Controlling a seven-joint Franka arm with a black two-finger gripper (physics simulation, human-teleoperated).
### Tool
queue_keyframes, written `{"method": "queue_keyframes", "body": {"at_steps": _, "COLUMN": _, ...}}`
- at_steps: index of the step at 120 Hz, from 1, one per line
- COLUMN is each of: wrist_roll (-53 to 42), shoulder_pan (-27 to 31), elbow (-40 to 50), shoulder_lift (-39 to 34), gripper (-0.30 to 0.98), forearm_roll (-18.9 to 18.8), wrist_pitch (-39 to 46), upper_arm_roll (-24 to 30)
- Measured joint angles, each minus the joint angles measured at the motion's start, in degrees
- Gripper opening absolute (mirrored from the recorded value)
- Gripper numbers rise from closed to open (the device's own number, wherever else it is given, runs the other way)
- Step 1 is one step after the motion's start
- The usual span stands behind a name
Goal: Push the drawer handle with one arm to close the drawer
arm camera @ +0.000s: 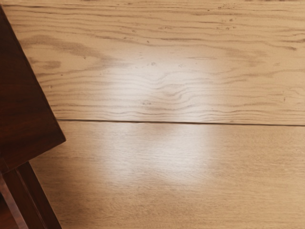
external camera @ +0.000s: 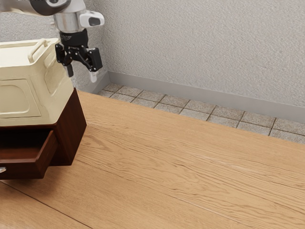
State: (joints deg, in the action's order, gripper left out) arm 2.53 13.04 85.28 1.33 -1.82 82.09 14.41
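High up in the exterior view, at the upper left, my gripper (external camera: 82,75) hangs open with nothing between its fingers, above and behind the drawer. A dark wooden cabinet (external camera: 73,129) stands at the exterior view's left edge, and its drawer (external camera: 44,159) is pulled out. The silver handle (external camera: 2,170) is on the drawer's front, partly cut off by the view's edge. In the wrist view the cabinet (arm camera: 24,105) and part of the drawer's side (arm camera: 35,200) appear beside bare wood.
A cream plastic crate (external camera: 43,95) sits on top of the cabinet, close to my gripper. The wooden table (external camera: 181,162) stretches to the exterior view's right, with a textured wall (external camera: 200,47) behind it.
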Motion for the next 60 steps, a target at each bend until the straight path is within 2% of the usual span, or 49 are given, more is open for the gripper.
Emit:
{"method": "queue_keyframes", "body": {"at_steps": 34, "wrist_roll": 0.6, "shoulder_pan": 3.4, "elbow": 0.1, "shoulder_lift": 0.0, "gripper": 0.69, "forearm_roll": -1.0, "wrist_pitch": 4.3, "upper_arm_roll": 1.6}}
{"method": "queue_keyframes", "body": {"at_steps": 43, "wrist_roll": 0.8, "shoulder_pan": 5.8, "elbow": 8.4, "shoulder_lift": -9.8, "gripper": 0.69, "forearm_roll": -1.4, "wrist_pitch": 4.8, "upper_arm_roll": 2.2}}
{"method": "queue_keyframes", "body": {"at_steps": 51, "wrist_roll": 1.0, "shoulder_pan": 4.1, "elbow": 20.0, "shoulder_lift": -22.6, "gripper": 0.69, "forearm_roll": -0.6, "wrist_pitch": 5.0, "upper_arm_roll": 2.2}}
{"method": "queue_keyframes", "body": {"at_steps": 60, "wrist_roll": 1.1, "shoulder_pan": 3.2, "elbow": 28.9, "shoulder_lift": -33.8, "gripper": 0.69, "forearm_roll": 1.5, "wrist_pitch": 3.7, "upper_arm_roll": 1.6}}
